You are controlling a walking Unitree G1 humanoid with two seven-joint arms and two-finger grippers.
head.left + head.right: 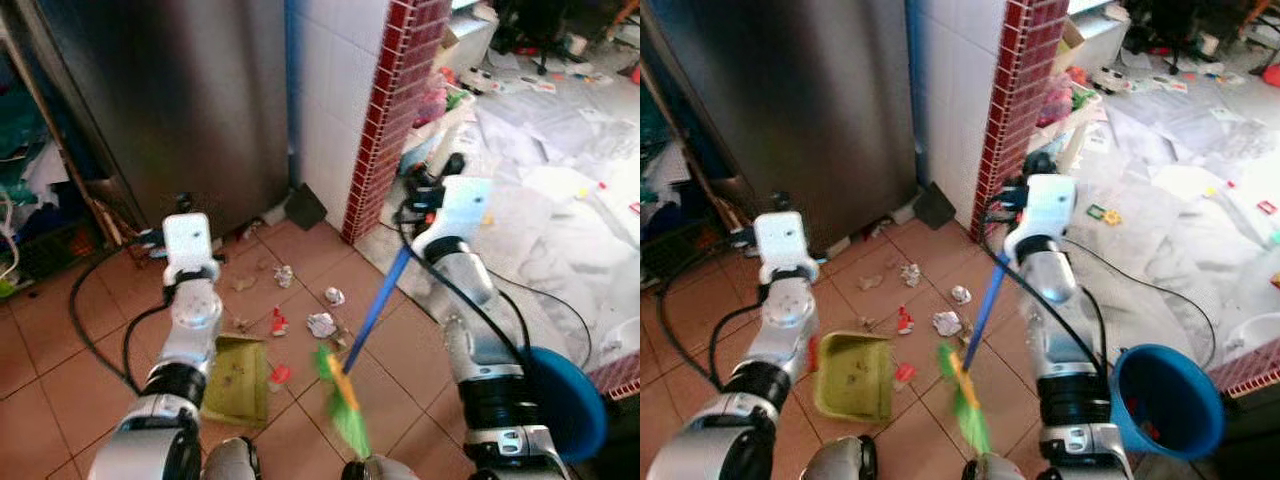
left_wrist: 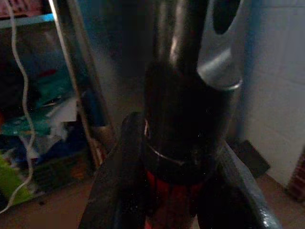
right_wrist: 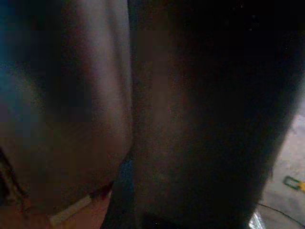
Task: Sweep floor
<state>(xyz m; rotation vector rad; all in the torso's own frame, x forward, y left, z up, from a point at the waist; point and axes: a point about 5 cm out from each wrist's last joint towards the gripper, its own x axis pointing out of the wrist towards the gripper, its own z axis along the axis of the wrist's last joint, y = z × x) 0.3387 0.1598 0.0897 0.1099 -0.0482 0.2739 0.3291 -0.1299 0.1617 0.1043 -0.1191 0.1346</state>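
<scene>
Low in the middle of the frame, on the terracotta floor [image 1: 90, 330], I see the green bristles of the broom [image 1: 345, 400], with its blue handle running up and to the right toward my right pincer [image 1: 425, 190]. That arm reaches forward beside the red brick pillar [image 1: 400, 90]; from the head views I cannot tell how its fingers stand on the handle, and the right wrist view is too dark and blurred to settle it.

Left of the bristles lies the yellow-green dustpan [image 1: 852, 375], flat on the tiles, with a few dark specks of dirt inside it. A red scrap [image 1: 904, 373] sits just at its right edge. My left pincer [image 2: 176, 191] has its two black fingers [image 2: 119, 191] closed around a dark upright handle [image 2: 183, 95] with red showing low between them.

Scattered above the dustpan, centre frame, are crumpled white paper wads [image 1: 321, 324], another red bit [image 1: 279, 322] and small brown crumbs.

Bottom right, a blue bucket [image 1: 1165, 400] stands beside my right arm, holding some small reddish bits at the bottom. Upper left stands a steel fridge [image 1: 170, 100]. Upper right, white sheets [image 1: 560, 190] cover the floor. I can read no writing anywhere.
</scene>
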